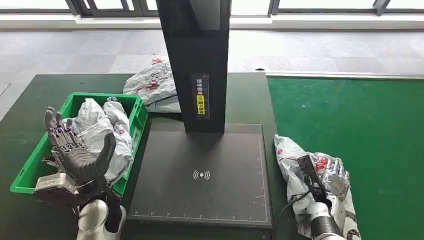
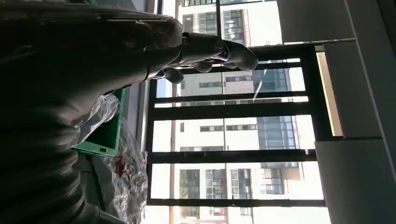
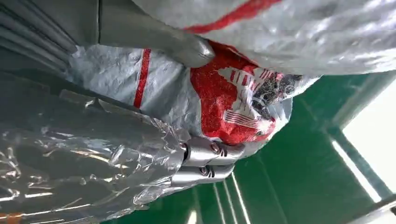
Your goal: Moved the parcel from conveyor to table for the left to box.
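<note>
On the green conveyor (image 1: pixel 380 135), right robot hand (image 1: pixel 327 177) grips parcel (image 1: pixel 295 160).

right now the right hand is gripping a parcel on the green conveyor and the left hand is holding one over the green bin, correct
Partly. The right hand does grip a parcel on the green conveyor, but the left hand hovers open and empty over the green bin, as the head view shows.

One green plastic crate (image 1: pixel 139 116) holds at least two grey poly-bag parcels (image 1: pixel 102 127), one more parcel (image 1: pixel 152 82) lies behind it, one parcel (image 1: pixel 300 165) lies on the green conveyor (image 1: pixel 370 140), and one black scanner stand (image 1: pixel 200 65) rises between.
</note>
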